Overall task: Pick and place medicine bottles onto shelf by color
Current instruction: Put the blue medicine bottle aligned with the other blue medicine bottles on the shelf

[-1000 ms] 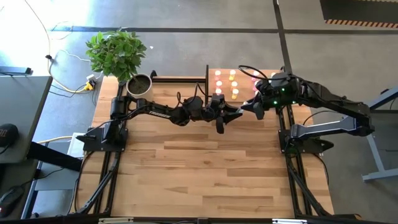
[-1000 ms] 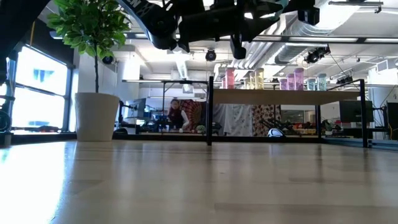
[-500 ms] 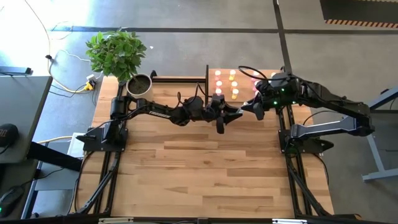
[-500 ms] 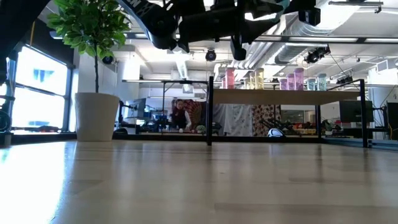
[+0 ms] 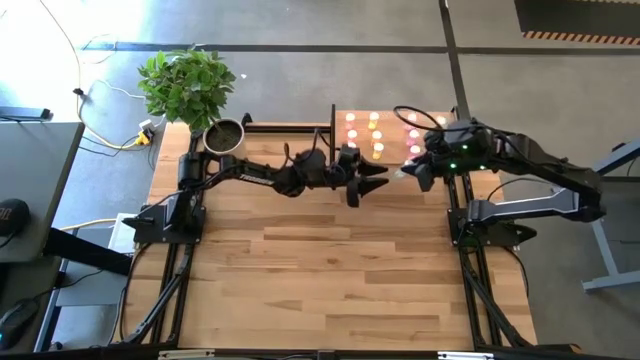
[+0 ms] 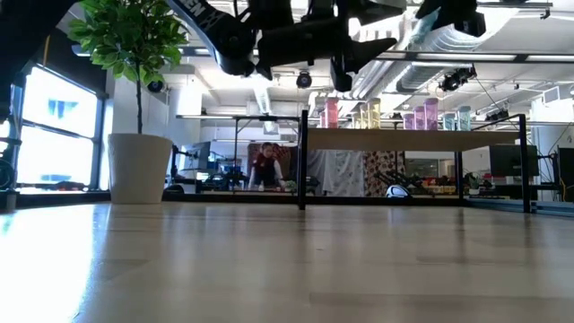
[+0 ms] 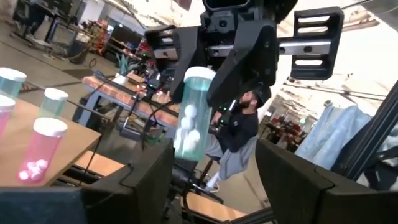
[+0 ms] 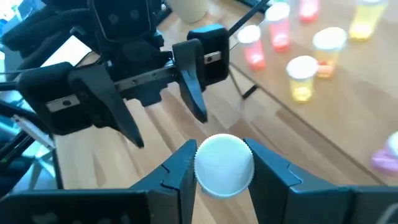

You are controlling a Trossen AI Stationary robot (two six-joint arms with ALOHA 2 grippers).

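A pale green medicine bottle [image 7: 190, 118] with white pellets inside hangs in the air between my two grippers, just off the near edge of the shelf [image 5: 393, 140]. My right gripper [image 8: 224, 169] is shut on it. My left gripper [image 7: 211, 186] faces it, open, its fingers standing wide just short of the bottle's lower end without touching. Several pink, red and yellow bottles [image 8: 303, 76] stand upright on the light-wood shelf [image 8: 348, 115]. A thin black panel [image 5: 332, 130] rises along the shelf's left side. My right gripper pinches the bottle's white-capped top end [image 8: 224, 163] between its two fingers [image 8: 268, 169], one on each side of the cap. The fingers slant down from the table's right side. The bottle hangs below them, tilted, clear of table and shelf [image 7: 186, 149].
A potted plant [image 5: 190, 85] stands at the table's far left corner. The shelf [image 6: 413, 139] is raised on black legs at the far right. People [image 6: 267, 166] are in the room behind. Bare striped wood [image 5: 330, 270] fills the table's near half.
My left gripper has opened and let go of the pale green bottle. My right gripper, still shut on the bottle, has drawn a little toward the table's right edge, carrying it away from my left fingers.
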